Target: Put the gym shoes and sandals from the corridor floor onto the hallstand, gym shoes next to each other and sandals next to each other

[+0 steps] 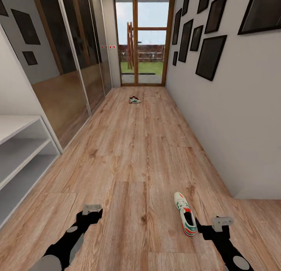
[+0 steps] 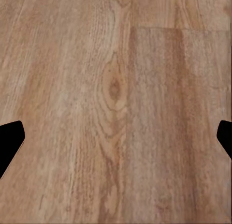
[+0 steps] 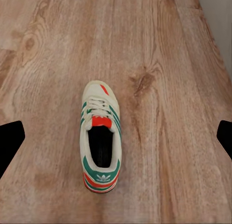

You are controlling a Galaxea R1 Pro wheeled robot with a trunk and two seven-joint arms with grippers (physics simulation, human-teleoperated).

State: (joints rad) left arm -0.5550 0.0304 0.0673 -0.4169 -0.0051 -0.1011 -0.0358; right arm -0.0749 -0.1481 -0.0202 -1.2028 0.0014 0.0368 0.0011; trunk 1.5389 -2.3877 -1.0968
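- The robot looks down a long corridor, with the wood-plank corridor floor [image 1: 132,154] running off to a glass door [image 1: 143,41] at the far end.
- One gym shoe [image 1: 185,213] sits upright on the floor close in front of the robot, on its right side, toe pointing away down the hall. It's just beside the right arm's wrist, not touching as far as the head view shows.
- The right wrist view has that same sneaker [image 3: 99,136] dead centre between the two dark fingertips [image 3: 10,141], with bare planks on both sides of it. So the right pincer [image 1: 222,221] is spread wide and holding nothing.
- The left pincer [image 1: 92,208] hangs over bare floor too; in the left wrist view its fingertips [image 2: 9,141] sit at opposite edges with only wood grain [image 2: 116,108] between them, so it's spread and empty as well.
- A second shoe [image 1: 134,100] lies way down the hall near the door, well apart from the first. It's tiny, but looks like a pale sneaker with a green stripe.
- A white open shelf unit [image 1: 21,154] stands against the wall on the robot's left, shelves bare.
- Mirrored wardrobe doors [image 1: 74,68] line the left wall and dark picture frames [image 1: 210,56] line the right wall.
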